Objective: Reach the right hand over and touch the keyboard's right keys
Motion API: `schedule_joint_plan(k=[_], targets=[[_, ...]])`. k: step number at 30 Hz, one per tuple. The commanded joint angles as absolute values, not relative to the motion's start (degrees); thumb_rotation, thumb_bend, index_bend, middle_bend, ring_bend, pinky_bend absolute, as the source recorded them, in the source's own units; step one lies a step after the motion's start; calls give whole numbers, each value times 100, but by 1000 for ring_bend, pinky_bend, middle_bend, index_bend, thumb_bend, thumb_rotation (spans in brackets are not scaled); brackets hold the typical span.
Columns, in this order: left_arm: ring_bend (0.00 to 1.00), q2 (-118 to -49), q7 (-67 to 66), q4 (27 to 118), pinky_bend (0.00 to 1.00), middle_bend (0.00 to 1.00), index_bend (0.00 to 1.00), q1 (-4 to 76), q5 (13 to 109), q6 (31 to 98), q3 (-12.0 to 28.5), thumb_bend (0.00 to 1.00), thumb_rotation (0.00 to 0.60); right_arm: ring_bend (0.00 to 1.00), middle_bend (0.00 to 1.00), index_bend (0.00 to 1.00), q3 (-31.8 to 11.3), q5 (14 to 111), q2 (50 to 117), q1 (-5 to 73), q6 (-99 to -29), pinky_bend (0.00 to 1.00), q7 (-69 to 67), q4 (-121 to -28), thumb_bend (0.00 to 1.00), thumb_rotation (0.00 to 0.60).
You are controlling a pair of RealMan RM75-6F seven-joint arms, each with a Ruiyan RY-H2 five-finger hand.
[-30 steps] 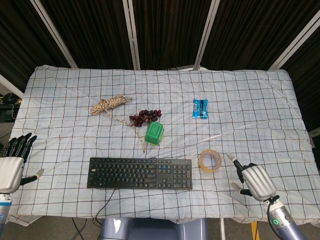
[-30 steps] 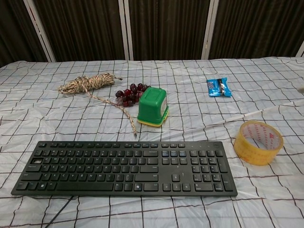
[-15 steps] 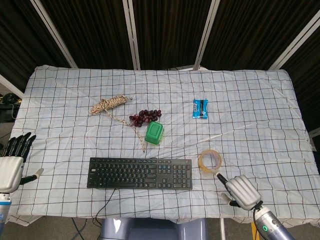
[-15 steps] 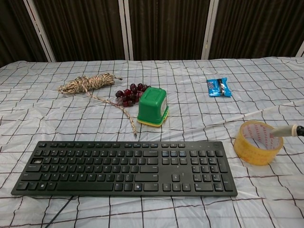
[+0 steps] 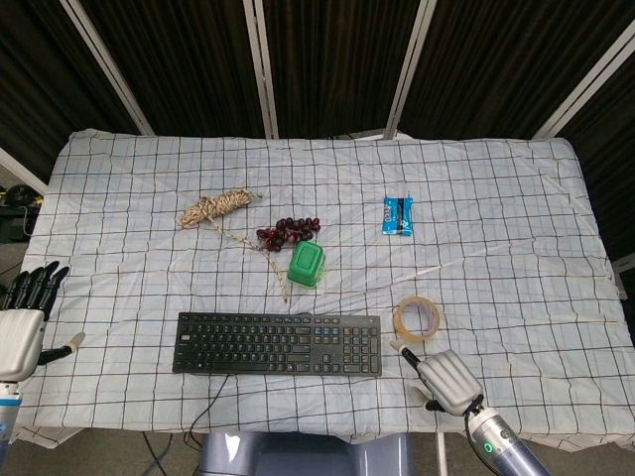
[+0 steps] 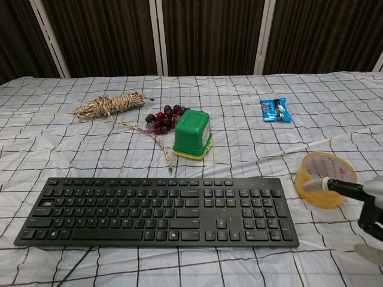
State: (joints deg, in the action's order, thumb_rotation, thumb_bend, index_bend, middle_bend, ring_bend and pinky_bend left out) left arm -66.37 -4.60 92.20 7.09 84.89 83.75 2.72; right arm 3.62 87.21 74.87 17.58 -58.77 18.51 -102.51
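Right robot hand (image 5: 444, 380) hovered near the table's front edge, just right of the keyboard (image 5: 278, 344), holding nothing, one finger stretched forward toward the tape roll (image 5: 417, 319) and not touching the keys. Left robot hand (image 5: 24, 324) sat at the table's (image 5: 516, 198) far left edge, fingers spread and empty. Behind the keyboard stood a green container (image 5: 308, 264), with grapes (image 5: 288, 232), a coiled rope (image 5: 215, 208) and a blue packet (image 5: 398, 215) farther back.

Tape roll (image 6: 325, 179) crowds the keyboard (image 6: 157, 209) right end
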Motion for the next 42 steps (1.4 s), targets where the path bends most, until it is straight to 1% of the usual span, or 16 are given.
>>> schedule_joint_plan(k=[1, 5, 13, 30, 42], targets=[[0, -6640, -470, 9221, 0, 0, 0, 707, 8486, 8375, 272, 145, 600, 890, 897, 57, 260, 8353, 7701, 1831, -5683, 764, 2136, -10285, 423, 600], [0, -6642, -472, 9227, 0, 0, 0, 702, 8491, 8396, 278, 144, 600, 896, 900, 57, 150, 7838, 7928, 1917, -5525, 766, 2527, -10309, 435, 600], [0, -6631, -493, 9241, 0, 0, 0, 698, 8439, 8373, 287, 144, 600, 899, 903, 57, 18, 7175, 8261, 2046, -5510, 767, 3070, -10416, 457, 600], [0, -6636, -490, 9242, 0, 0, 0, 701, 8421, 8365, 298, 145, 600, 899, 903, 70, -47, 6624, 8627, 2260, -5684, 767, 3494, -10475, 467, 600], [0, -6641, -491, 9246, 0, 0, 0, 702, 8416, 8358, 297, 146, 600, 899, 903, 81, 33, 6334, 8810, 2356, -5727, 767, 3604, -10468, 469, 600]])
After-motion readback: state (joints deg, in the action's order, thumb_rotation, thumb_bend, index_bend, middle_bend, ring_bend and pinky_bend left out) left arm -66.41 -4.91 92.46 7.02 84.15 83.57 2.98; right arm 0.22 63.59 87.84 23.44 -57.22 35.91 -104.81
